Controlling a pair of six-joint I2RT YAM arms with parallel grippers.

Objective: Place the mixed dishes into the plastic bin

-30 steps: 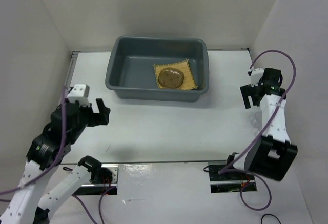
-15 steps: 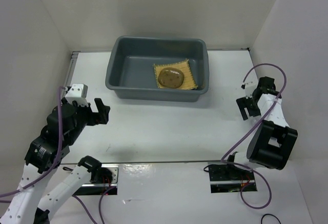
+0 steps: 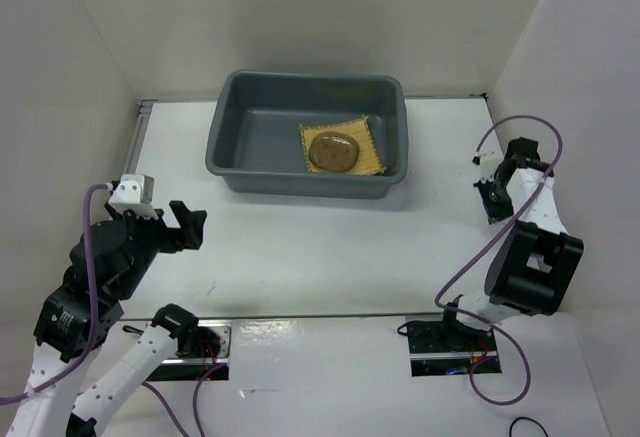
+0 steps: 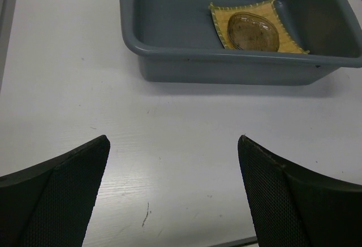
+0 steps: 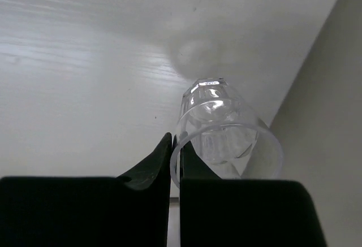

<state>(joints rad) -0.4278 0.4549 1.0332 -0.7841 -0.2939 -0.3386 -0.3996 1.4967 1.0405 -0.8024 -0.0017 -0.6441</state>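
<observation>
The dark grey plastic bin stands at the back middle of the table. Inside it lies the yellow woven mat with a brown saucer on top; the left wrist view shows the bin, mat and saucer too. My right gripper is shut on the rim of a small clear cup, pinching its wall near the right wall. In the top view the right gripper is low at the table's right edge. My left gripper hangs open over bare table at front left, shown from above as the left gripper.
White walls close in the table on the left, back and right; the right wall is just beside the cup. Purple cables loop over the right arm. Mounting plates sit at the near edge.
The right gripper dropped toward the table by the right wall and shut on the cup's rim. The left arm barely moved, still open.
</observation>
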